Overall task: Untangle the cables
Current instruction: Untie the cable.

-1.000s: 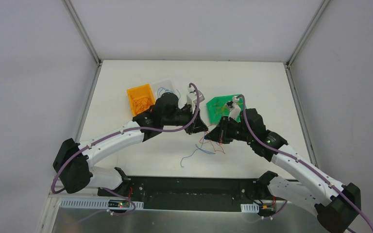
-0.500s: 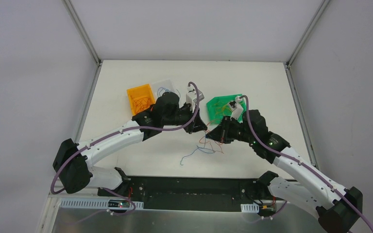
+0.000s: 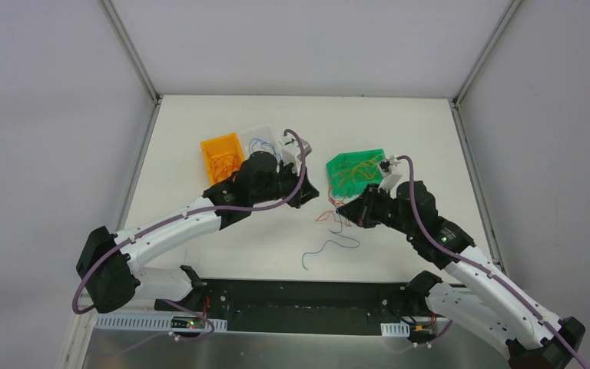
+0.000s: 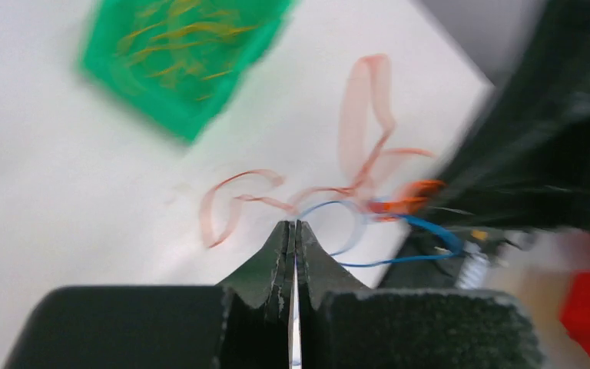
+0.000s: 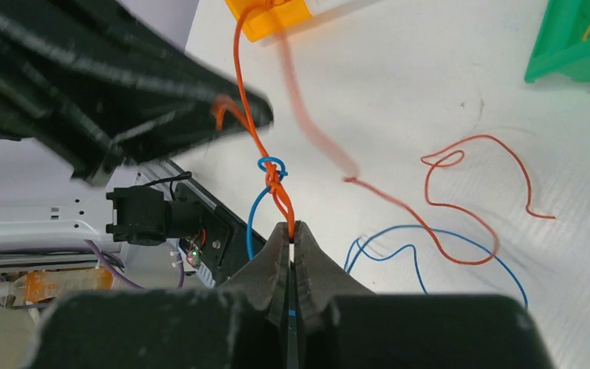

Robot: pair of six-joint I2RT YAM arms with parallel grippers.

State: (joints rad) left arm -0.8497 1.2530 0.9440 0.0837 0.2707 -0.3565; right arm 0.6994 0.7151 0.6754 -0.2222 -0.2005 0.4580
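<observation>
At right jaws' tip, knotted orange and blue cables (image 5: 273,174) pinched

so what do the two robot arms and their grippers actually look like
The left arm and right arm have white tubular links joined by bulky black joint housings. A thin purple cable runs along each, looping free near the wrist. The left gripper and right gripper are matte black, each with two wedge-shaped fingers tapering to narrow tips.
</observation>
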